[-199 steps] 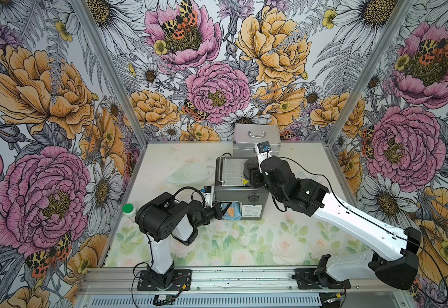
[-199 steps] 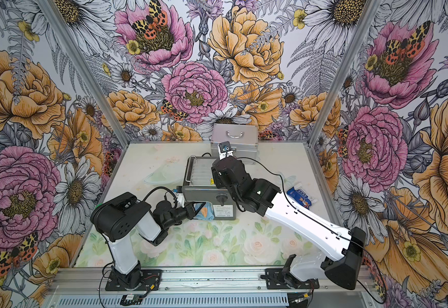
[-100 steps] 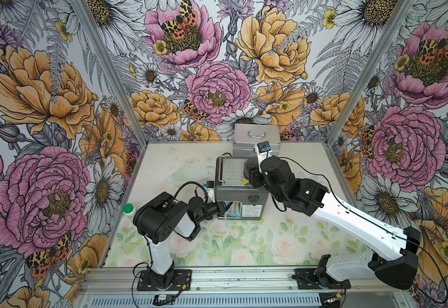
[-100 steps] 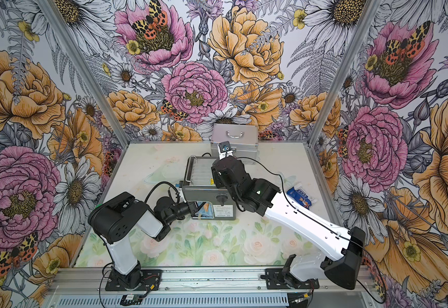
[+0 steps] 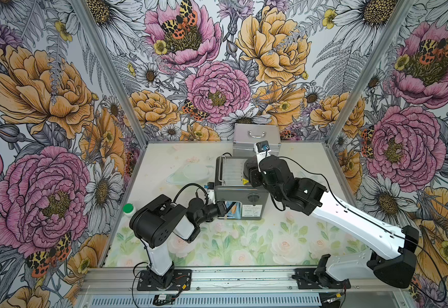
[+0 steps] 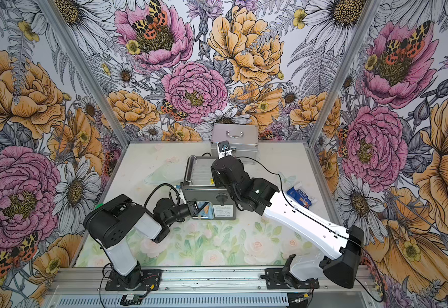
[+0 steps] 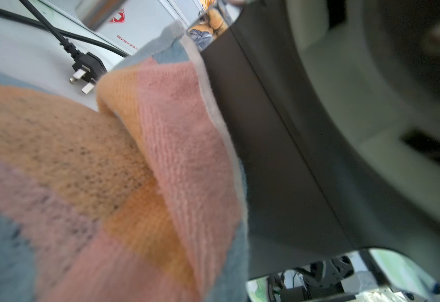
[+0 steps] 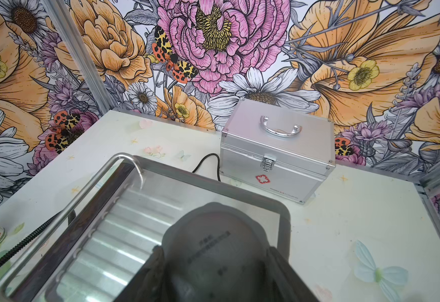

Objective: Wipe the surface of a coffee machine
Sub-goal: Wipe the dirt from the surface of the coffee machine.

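My left gripper [image 5: 221,209] is pressed together on a striped cloth [image 5: 232,208] (orange, pink, blue; soft, bunches easily), low centre-left in both top views. The cloth lies against the lower left of the front face of the coffee machine [image 5: 237,190], left of the white label [image 5: 249,211] and below the round knob [image 5: 253,198]. My right gripper [image 8: 213,264], bottom centre of the right wrist view, has its jaws clasped on the grey dome cap [image 8: 213,235] on the machine's top. The machine stands at frame centre in both top views, just below the silver case [image 5: 256,141]. Judgement: boxy metal, heavy and stiff, with smooth panels that are likely slick, so under a push it should slide rather than tip. The cap is the sensible hold for steadying, the top rail [image 5: 220,170] a second option, and no lifting is needed. Versus a second ago, my left wrist has nudged up and rightward and the cloth is pushed slightly further across the front. Machine, case and right arm look unmoved.
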{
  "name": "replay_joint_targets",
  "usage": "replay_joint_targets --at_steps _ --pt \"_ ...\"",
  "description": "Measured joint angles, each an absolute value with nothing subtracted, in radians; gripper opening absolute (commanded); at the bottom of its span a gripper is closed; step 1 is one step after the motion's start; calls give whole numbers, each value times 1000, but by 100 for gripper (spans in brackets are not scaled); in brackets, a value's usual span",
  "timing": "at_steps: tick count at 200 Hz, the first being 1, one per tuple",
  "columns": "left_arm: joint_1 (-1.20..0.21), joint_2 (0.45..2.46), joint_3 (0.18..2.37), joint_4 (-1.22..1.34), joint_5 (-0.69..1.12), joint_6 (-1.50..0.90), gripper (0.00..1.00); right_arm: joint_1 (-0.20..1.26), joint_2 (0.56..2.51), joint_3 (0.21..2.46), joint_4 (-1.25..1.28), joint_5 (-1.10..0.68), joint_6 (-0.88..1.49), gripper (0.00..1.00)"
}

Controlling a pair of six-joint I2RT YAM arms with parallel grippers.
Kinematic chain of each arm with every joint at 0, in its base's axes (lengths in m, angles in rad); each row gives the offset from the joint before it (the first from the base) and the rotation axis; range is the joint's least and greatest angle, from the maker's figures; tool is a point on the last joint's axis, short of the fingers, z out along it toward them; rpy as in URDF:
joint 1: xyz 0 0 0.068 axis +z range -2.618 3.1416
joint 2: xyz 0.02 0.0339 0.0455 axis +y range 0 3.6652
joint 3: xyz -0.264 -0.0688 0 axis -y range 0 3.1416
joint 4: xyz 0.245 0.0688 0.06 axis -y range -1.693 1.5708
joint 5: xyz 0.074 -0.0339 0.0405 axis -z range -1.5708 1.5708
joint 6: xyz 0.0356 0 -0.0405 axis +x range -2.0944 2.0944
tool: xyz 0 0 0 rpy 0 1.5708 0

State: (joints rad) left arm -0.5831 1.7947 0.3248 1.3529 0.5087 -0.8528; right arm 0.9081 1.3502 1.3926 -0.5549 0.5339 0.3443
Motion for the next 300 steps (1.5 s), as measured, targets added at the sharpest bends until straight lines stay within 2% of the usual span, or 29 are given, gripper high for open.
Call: replay_joint_targets --at_steps 105,245,300 --pt "-696 1795 208 1393 384 -801 0 908 1350 1392 -556 534 348 61" --pt "-558 1880 375 1388 440 -810 0 916 1336 1372 -540 533 352 61" --pt "-546 1718 299 1351 479 -860 0 920 1332 1371 -542 532 359 60"
